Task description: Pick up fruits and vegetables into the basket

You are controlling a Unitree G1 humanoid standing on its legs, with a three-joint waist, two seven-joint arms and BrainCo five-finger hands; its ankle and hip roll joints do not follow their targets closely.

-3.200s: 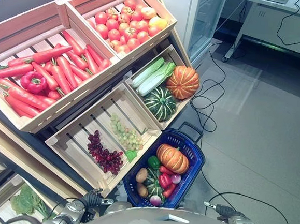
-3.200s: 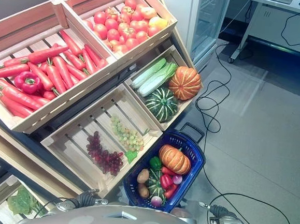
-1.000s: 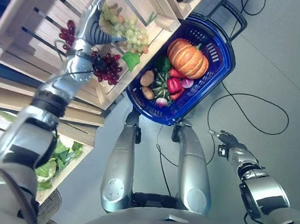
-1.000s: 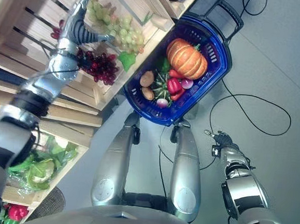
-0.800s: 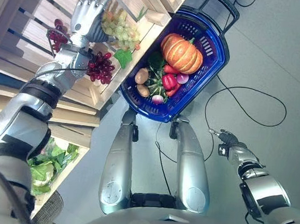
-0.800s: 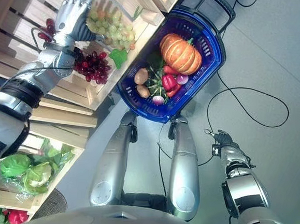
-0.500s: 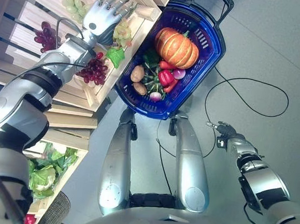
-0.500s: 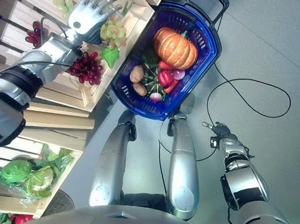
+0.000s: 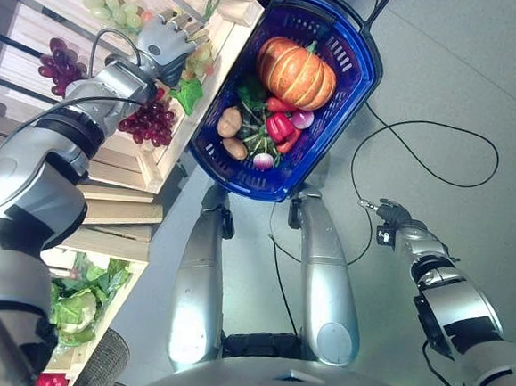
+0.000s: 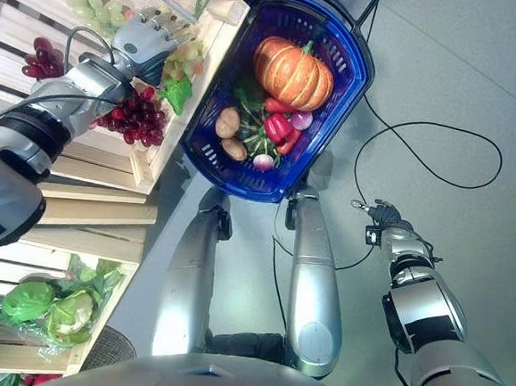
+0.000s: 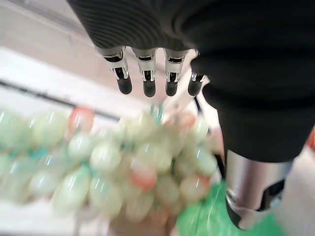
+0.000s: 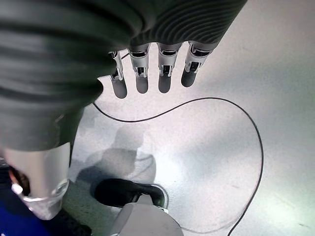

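My left hand (image 9: 165, 41) has dropped onto the green grapes (image 11: 123, 162), fingers (image 11: 146, 81) spread, loosely open above them; right hand (image 9: 394, 231) hanging relaxed.

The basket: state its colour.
The basket is dark blue with a black handle, clearest in the left eye view.

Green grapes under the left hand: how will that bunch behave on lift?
Likely floppy: the green grapes are a loose cluster of round beads, so they'd probably drape and swing. The left hand hovers over them with straight fingers. The smooth skins may slip from the fingertips; a hold near the stem seems safer.
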